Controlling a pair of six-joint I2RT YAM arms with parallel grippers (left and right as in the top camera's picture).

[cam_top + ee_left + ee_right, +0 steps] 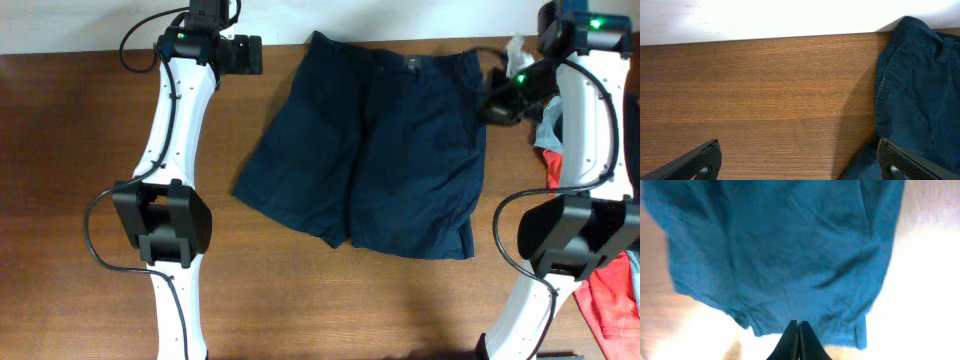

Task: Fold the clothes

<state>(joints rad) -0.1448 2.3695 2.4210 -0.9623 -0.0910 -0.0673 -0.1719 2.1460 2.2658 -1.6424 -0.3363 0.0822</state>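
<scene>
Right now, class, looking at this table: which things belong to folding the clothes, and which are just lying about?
Part of the job:
navy shorts, spread flat
right gripper, jaws shut at the shorts' edge
left gripper, jaws open beside the shorts

Lying about:
red garment and pale grey-blue garment, heaped at the far right of the overhead view

shorts (370, 160): dark navy woven cloth, matt, stitched seams
table (70, 150): brown wood, fine straight grain, smooth, faint sheen
left fingers (702, 159): black, matt, dimpled pads
arms (175, 110): white glossy plastic shells, black matt joints
heap (612, 295): red cloth, matt
</scene>
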